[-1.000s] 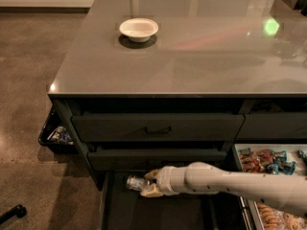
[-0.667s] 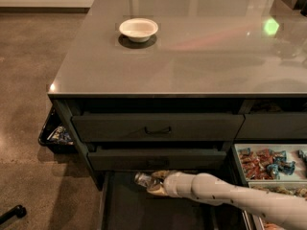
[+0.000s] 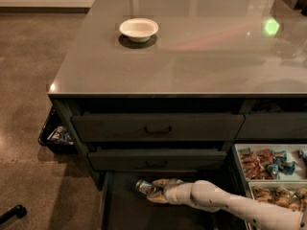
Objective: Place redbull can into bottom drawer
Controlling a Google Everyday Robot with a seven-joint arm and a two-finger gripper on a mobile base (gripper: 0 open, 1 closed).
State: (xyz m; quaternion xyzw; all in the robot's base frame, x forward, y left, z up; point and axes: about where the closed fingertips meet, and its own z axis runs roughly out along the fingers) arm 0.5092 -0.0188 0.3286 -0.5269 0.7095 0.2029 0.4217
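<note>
In the camera view, the end effector sat low inside the open bottom drawer, just under the front of the closed middle drawer. It was clenched on the redbull can. The can lay roughly on its side, its free end pointing toward the bottom drawer's left wall, in the rear left part of the dark cavity. Whether the can already touched the bottom drawer's floor could not be told. The white arm reached in from the bottom drawer's right front corner.

The step in hand looked like the set-down. To do it well, the can probably wanted lowering until it rested on the floor of the bottom drawer before the fingers parted. A slim can on its side is likely to roll, so a gentle release close to the floor seemed wise. Pulling the arm out low and level would keep it clear of the middle drawer's front just above the bottom drawer.
</note>
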